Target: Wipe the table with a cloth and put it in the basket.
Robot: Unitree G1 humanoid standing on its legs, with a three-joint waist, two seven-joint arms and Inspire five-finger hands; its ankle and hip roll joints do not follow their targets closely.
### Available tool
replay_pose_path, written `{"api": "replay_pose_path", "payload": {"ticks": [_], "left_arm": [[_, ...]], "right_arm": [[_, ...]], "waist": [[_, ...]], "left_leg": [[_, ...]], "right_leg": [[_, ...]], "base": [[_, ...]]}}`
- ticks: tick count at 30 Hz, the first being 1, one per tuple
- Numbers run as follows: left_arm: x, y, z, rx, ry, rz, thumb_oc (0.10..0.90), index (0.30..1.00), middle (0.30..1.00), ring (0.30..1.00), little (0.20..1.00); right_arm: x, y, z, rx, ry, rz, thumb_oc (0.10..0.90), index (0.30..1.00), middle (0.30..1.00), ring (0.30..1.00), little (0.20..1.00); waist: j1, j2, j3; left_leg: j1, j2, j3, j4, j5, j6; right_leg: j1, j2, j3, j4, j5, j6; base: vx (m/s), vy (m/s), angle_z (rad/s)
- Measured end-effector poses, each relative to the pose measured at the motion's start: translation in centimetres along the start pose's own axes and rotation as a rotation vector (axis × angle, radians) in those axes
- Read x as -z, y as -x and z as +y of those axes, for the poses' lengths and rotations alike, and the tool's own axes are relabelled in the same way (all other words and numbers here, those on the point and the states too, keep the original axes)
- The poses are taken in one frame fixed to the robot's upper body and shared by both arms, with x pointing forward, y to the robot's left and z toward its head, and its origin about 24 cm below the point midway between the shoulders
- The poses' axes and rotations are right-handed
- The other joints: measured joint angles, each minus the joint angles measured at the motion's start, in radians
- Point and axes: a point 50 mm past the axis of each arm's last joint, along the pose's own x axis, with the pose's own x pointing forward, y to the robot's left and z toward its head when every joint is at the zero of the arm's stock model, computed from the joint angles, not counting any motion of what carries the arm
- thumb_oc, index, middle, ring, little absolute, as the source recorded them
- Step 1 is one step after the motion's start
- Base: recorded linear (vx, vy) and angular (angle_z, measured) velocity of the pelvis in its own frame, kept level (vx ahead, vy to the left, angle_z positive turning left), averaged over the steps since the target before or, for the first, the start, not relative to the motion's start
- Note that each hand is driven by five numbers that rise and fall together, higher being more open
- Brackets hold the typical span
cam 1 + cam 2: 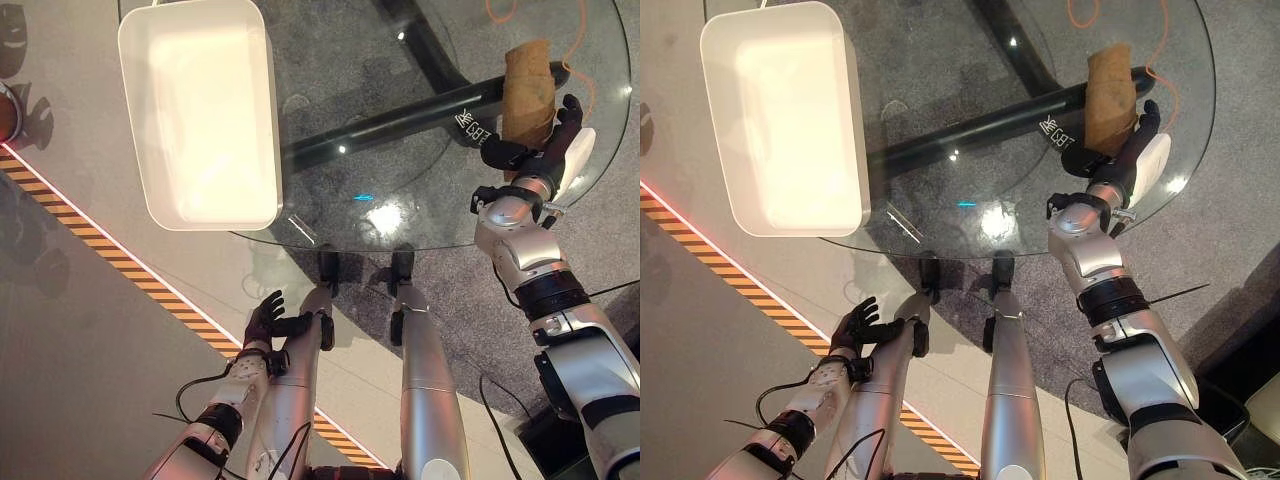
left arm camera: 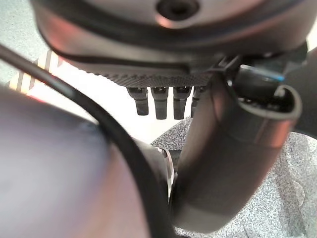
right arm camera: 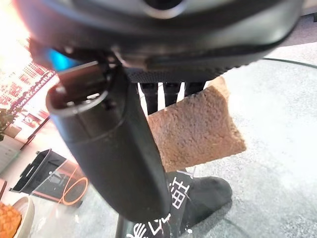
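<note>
Since the white basket (image 1: 200, 110) at the glass table's (image 1: 400, 215) left edge holds nothing, depositing is not yet done. Low on the left, the left hand (image 1: 266, 320) hangs with fingers loosely spread. Rightward, the right hand (image 1: 545, 145) is open around the side of the rolled brown cloth (image 1: 528, 95), so grasping looks in progress.

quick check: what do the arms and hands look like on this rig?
Both arms are glossy silver-grey shells with black bands at the joints. The right hand is dark with black fingers and a white cover along one side. The left hand is all dark, thumb uncovered. The fingers look slim and segmented.
</note>
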Motion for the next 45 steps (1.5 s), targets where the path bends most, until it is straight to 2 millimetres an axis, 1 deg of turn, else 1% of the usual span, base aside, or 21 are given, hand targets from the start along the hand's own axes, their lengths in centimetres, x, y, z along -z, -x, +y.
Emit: {"api": "replay_pose_path", "payload": {"ticks": [7,13,18,24,25,26,27,28,29,35,45], "left_arm": [[-0.2,0.0,-0.1,0.004,0.009,-0.017,0.800,0.900,0.900,0.900,0.900],[-0.5,0.0,-0.1,0.008,0.038,-0.032,0.800,0.900,0.900,0.900,0.900],[-0.6,0.0,-0.2,0.010,0.039,-0.034,0.800,0.900,0.900,0.900,0.900],[-0.6,0.0,-0.2,0.026,0.037,-0.036,0.800,0.900,0.900,0.900,0.900],[-0.6,0.0,-0.2,0.027,0.036,-0.036,0.800,0.900,0.900,0.900,0.900],[-0.6,0.0,-0.2,0.027,0.036,-0.036,0.800,0.900,0.900,0.900,0.900],[-0.6,0.0,-0.2,0.027,0.035,-0.036,0.800,0.900,0.900,0.900,0.900],[-0.6,0.0,-0.2,0.027,0.035,-0.036,0.800,0.900,0.900,0.900,0.900],[-0.6,0.0,-0.2,0.027,0.035,-0.036,0.800,0.900,0.900,0.900,0.900],[-0.6,0.0,-0.1,0.026,0.034,-0.036,0.800,0.900,0.900,0.900,0.900],[-0.6,0.0,-0.1,0.027,0.033,-0.037,0.800,0.900,0.900,0.900,0.900]], "right_arm": [[0.2,-0.5,-0.2,0.012,0.018,0.042,0.800,0.900,0.900,0.900,0.900],[-0.2,-1.6,-1.1,0.054,0.068,0.075,0.800,0.900,0.900,0.900,0.900],[-0.4,-2.1,-1.2,0.060,0.083,0.104,0.800,0.900,0.900,0.900,0.900],[-0.3,-2.4,-1.5,0.055,0.107,0.107,0.800,0.900,0.900,0.900,0.900],[-0.3,-2.5,-1.5,0.052,0.107,0.107,0.723,0.834,0.834,0.834,0.823],[-0.3,-2.5,-1.6,0.051,0.108,0.106,0.369,0.531,0.531,0.531,0.469],[-0.3,-2.5,-1.6,0.052,0.108,0.106,0.325,0.493,0.493,0.493,0.425],[-0.3,-2.6,-1.7,0.057,0.111,0.105,0.149,0.342,0.342,0.342,0.249],[-0.3,-2.8,-2.0,0.064,0.115,0.104,0.100,0.300,0.300,0.300,0.200],[-0.3,-3.6,-3.1,0.053,0.125,0.104,0.100,0.300,0.300,0.300,0.200],[-0.2,-3.4,-2.9,0.030,0.076,0.121,0.100,0.300,0.300,0.300,0.200]], "waist": [[0.006,0.000,0.000],[0.010,0.000,0.000],[0.012,0.000,0.000],[0.012,0.000,0.000],[0.012,0.000,0.000],[0.012,0.000,0.000],[0.012,0.000,0.000],[0.012,0.000,0.000],[0.012,-0.001,0.000],[0.008,-0.001,0.000],[0.003,-0.001,0.000]], "left_leg": [[-0.013,0.000,-0.001,0.001,0.000,0.000],[-0.036,0.000,-0.013,0.014,0.000,0.000],[-0.037,0.001,-0.015,0.015,0.000,0.000],[-0.037,-0.001,-0.018,0.017,0.000,0.000],[-0.037,-0.001,-0.018,0.018,0.000,0.000],[-0.037,-0.001,-0.018,0.018,0.000,0.000],[-0.037,-0.001,-0.018,0.018,0.000,0.000],[-0.037,-0.001,-0.018,0.019,0.000,0.000],[-0.037,-0.001,-0.019,0.019,0.000,0.000],[-0.038,-0.001,-0.019,0.017,0.000,0.000],[-0.039,-0.002,-0.025,0.015,0.000,0.000]], "right_leg": [[-0.015,0.000,-0.001,0.003,0.000,0.000],[-0.026,-0.001,-0.006,0.005,0.000,0.000],[-0.026,-0.004,-0.007,0.008,0.000,0.000],[-0.025,-0.006,-0.008,0.010,-0.001,0.001],[-0.025,-0.006,-0.008,0.010,-0.001,0.001],[-0.025,-0.006,-0.008,0.010,-0.001,0.001],[-0.025,-0.006,-0.008,0.010,-0.001,0.001],[-0.025,-0.006,-0.008,0.011,-0.001,0.001],[-0.025,-0.006,-0.008,0.011,-0.001,0.001],[-0.025,-0.004,-0.010,0.011,-0.002,0.002],[-0.025,-0.003,-0.022,0.010,-0.005,-0.001]], "base": [[0.00,0.000,0.00],[0.00,0.002,0.02],[0.00,-0.001,0.01],[0.00,0.000,0.00],[0.00,0.000,0.00],[0.00,0.000,0.00],[0.00,0.000,0.00],[0.00,0.000,0.00],[0.00,0.000,0.00],[0.00,0.000,0.00],[0.00,0.006,0.00]]}}
